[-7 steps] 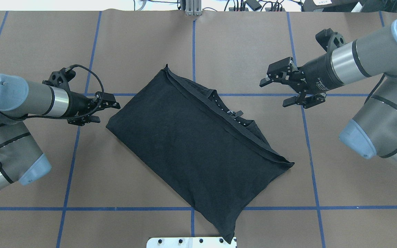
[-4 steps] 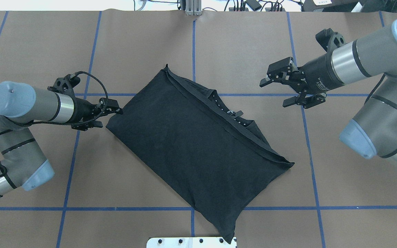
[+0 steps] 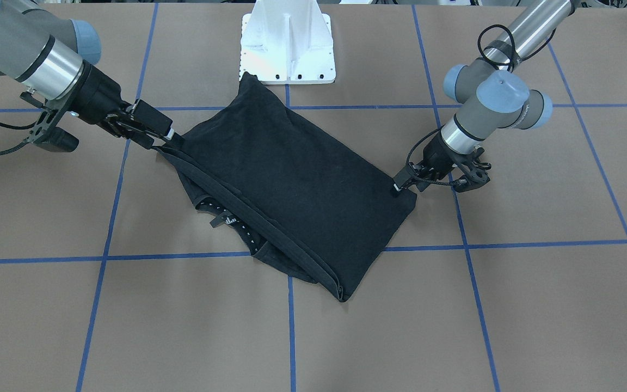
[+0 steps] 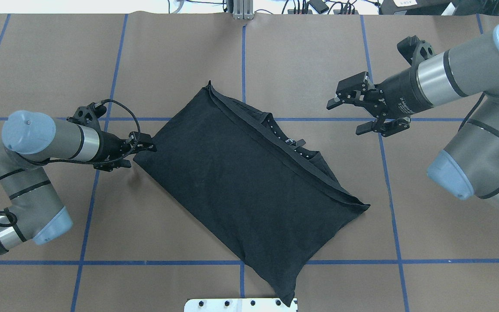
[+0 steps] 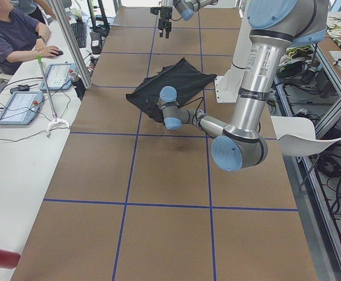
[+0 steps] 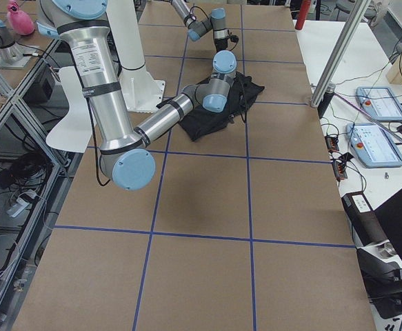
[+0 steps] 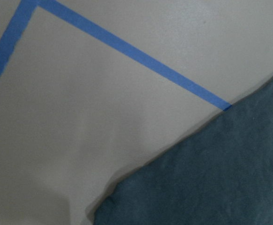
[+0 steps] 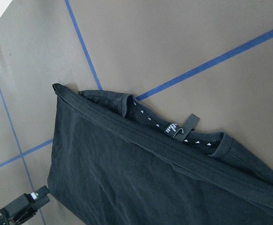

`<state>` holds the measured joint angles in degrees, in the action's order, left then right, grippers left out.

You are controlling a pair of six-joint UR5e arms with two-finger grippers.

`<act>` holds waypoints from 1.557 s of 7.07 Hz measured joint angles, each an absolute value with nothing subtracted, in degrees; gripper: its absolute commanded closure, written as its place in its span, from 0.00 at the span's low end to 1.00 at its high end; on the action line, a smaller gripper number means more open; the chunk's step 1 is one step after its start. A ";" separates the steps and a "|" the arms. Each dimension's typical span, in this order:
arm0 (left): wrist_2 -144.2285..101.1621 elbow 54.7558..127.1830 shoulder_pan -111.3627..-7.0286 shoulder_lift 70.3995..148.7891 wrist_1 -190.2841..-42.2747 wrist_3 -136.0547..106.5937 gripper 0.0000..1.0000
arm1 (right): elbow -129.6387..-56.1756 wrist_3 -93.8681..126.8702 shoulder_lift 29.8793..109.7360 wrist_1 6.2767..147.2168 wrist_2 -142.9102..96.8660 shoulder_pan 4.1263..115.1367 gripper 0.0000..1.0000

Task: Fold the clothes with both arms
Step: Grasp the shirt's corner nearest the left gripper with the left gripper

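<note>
Folded black cotton T-shirt (image 4: pixel 241 186) lies diagonally on the brown table (image 4: pixel 167 52).
Small black left gripper (image 4: pixel 141 156), spread, sits at the corner nearest it; black right gripper (image 4: pixel 362 117), also spread, hovers well apart past the collar edge.

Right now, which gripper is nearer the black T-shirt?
Left. The left gripper is at the T-shirt's near-left corner; the right gripper hovers apart from it, beyond the collar edge.

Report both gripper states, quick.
Left gripper: open, at a corner of the T-shirt, holding nothing.
Right gripper: open, holding nothing, apart from the T-shirt.
</note>
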<state>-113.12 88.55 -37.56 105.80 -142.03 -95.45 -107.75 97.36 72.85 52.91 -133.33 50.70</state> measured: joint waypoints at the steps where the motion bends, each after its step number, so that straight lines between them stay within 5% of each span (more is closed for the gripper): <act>1: -113.09 88.38 -37.09 105.86 -142.03 -95.43 0.17 | -107.75 97.32 72.92 52.91 -133.33 50.71 0.00; 6: -112.17 88.32 -36.40 105.66 -142.06 -95.04 0.17 | -107.67 97.29 73.21 52.91 -133.33 50.71 0.00; 8: -112.17 88.24 -36.57 105.53 -142.18 -94.87 0.02 | -107.67 97.30 73.27 52.91 -133.33 50.71 0.00; 11: -112.14 88.05 -36.69 105.47 -141.97 -94.85 0.07 | -107.67 97.30 73.30 52.91 -133.33 50.71 0.00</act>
